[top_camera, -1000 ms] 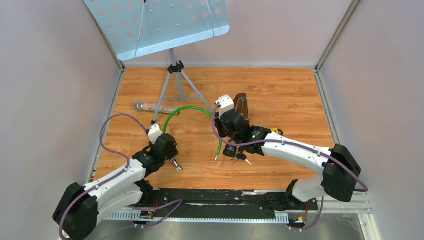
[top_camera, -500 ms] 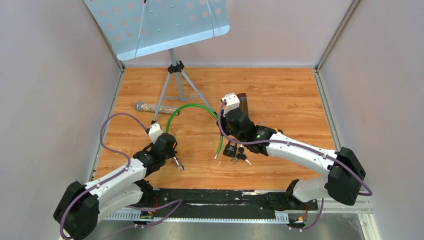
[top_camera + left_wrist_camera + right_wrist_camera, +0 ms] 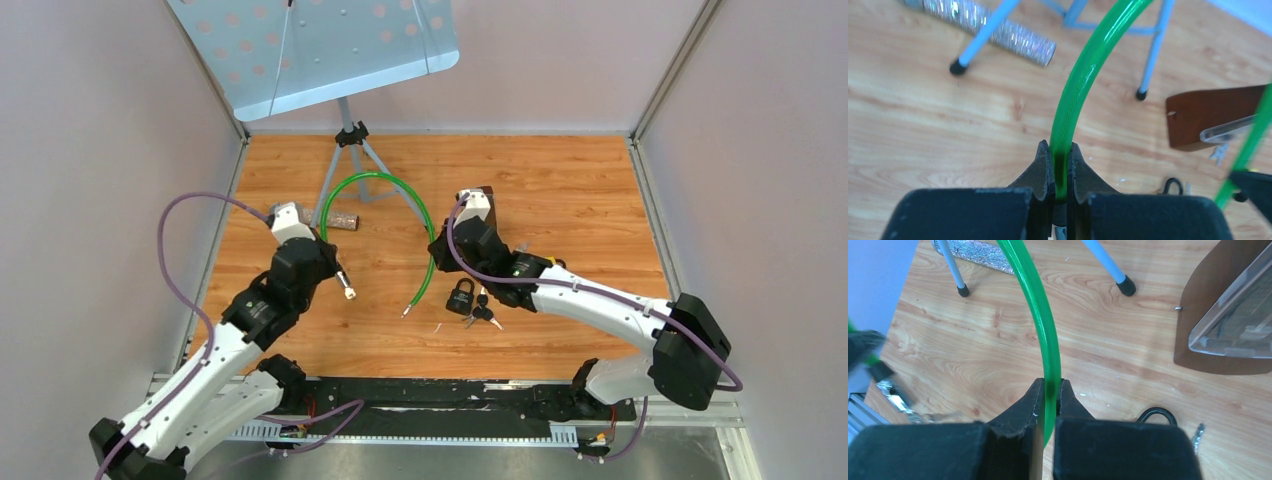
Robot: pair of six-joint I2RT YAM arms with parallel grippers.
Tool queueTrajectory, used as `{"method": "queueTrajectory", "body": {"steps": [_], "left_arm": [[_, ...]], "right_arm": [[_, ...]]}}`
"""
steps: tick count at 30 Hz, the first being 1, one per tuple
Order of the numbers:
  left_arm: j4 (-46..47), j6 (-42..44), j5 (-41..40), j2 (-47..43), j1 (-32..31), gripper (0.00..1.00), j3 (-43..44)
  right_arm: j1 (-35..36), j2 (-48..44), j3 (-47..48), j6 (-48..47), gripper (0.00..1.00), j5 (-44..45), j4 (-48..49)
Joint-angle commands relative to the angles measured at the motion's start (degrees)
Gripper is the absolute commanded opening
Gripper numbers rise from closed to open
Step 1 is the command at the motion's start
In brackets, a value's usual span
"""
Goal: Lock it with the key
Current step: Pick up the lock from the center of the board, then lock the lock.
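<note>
A green cable [image 3: 368,179] arches over the wooden floor between both grippers. My left gripper [image 3: 335,270] is shut on one end of it, and the cable shows pinched between the jaws in the left wrist view [image 3: 1061,167]. My right gripper [image 3: 437,246] is shut on the cable further along, also seen in the right wrist view [image 3: 1049,390]. The cable's free metal tip [image 3: 406,313] hangs below it. A black padlock [image 3: 460,297] with keys [image 3: 484,316] lies on the floor just near of my right gripper. Its shackle [image 3: 1155,414] shows in the right wrist view.
A blue music stand's tripod [image 3: 352,160] stands at the back, its legs next to the cable's arch. A glittery silver tube [image 3: 342,220] lies by it. A brown metronome [image 3: 484,203] stands behind my right gripper. Grey walls close in both sides.
My left gripper has lifted and moved toward the back left with its cable end. The cable's arch has grown taller, up to the tripod. My right gripper has barely moved.
</note>
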Motion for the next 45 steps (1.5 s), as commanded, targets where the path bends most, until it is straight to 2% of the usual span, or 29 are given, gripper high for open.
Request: {"method": "queueTrajectory", "body": {"steps": [1,5,9,13,19,22,25,29,34,37,40,45], "left_arm": [[1.3,9.7,-1.8,-4.7,-0.1,0.0,7.8],[3.9,15.5,1.0,-7.0,0.0,0.0,10.2],[8.3,22.0,6.4,-8.5,0.0,0.0,10.5],[12.0,26.1,11.2,-9.2,-0.1,0.0,10.1],[14.0,28.3,13.3,-9.2,-0.1,0.0,10.8],[14.5,27.9,13.8,-9.1,-0.1,0.0,11.6],[13.5,26.1,14.3,-8.5,-0.1,0.0,13.2],[10.7,24.0,14.6,-7.2,-0.1,0.0,16.5],[9.5,21.8,13.9,-6.8,-0.1,0.0,18.0],[9.6,21.0,13.7,-6.9,-0.1,0.0,18.4],[9.2,20.2,13.7,-7.0,-0.1,0.0,18.9],[8.7,18.7,13.6,-7.2,-0.1,0.0,19.0]], "right_arm": [[0.2,0.8,-1.8,5.9,0.0,-3.6,5.1],[0.2,0.9,-2.1,10.7,0.01,-2.0,4.3],[0.0,1.4,-2.2,15.8,0.11,-2.2,4.1],[0.0,3.2,-1.7,16.7,0.25,-3.9,4.6],[0.0,2.7,-4.1,18.8,0.56,-4.3,6.6],[0.1,2.2,-5.5,19.2,0.63,-4.3,8.9],[0.7,2.4,-6.6,16.3,0.65,-3.8,12.3],[2.0,2.2,-8.0,10.5,0.62,-3.9,17.8],[2.3,0.0,-9.1,10.2,0.59,-6.4,20.4],[2.5,-1.1,-9.9,10.5,0.52,-6.8,21.0],[2.6,-1.8,-10.1,10.4,0.38,-6.6,21.0],[2.6,-2.5,-8.9,10.9,0.04,-6.7,19.6]]}}
